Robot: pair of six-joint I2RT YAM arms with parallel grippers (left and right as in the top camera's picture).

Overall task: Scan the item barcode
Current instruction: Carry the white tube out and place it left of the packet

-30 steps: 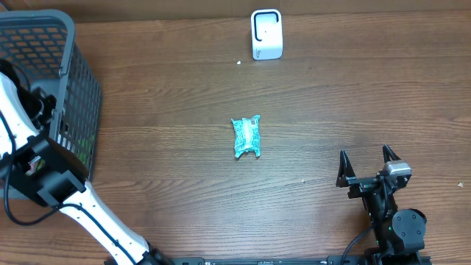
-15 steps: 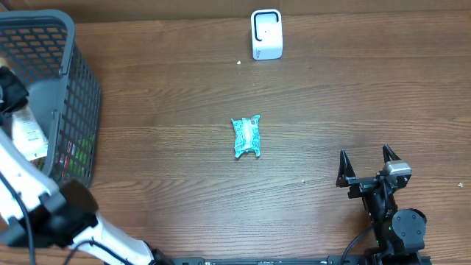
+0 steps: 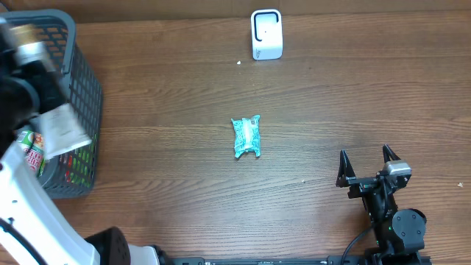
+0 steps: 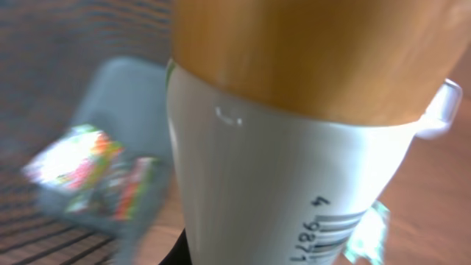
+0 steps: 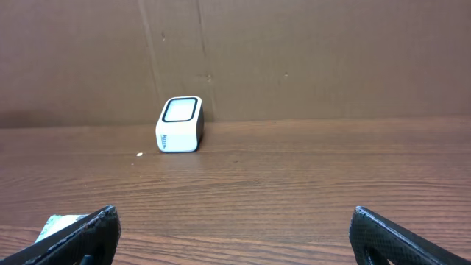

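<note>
My left gripper (image 3: 43,101) is shut on a white bottle-like item (image 3: 64,126) with an orange-brown upper part, held above the grey basket's right side. In the left wrist view the item (image 4: 280,169) fills the frame, and a barcode (image 4: 335,232) shows on its lower right. The jaws are hidden behind it. The white scanner (image 3: 266,34) stands at the table's far edge, and it also shows in the right wrist view (image 5: 179,124). My right gripper (image 3: 365,154) rests open at the front right, nothing between its fingers (image 5: 234,215).
A teal snack packet (image 3: 246,137) lies mid-table, between the scanner and the front edge. The grey mesh basket (image 3: 85,85) at the far left holds colourful packets (image 3: 31,151). A brown cardboard wall runs behind the table.
The left arm has swung up and back out of the basket, carrying the white item, which now hangs over the basket's right side. The right arm has not moved.
</note>
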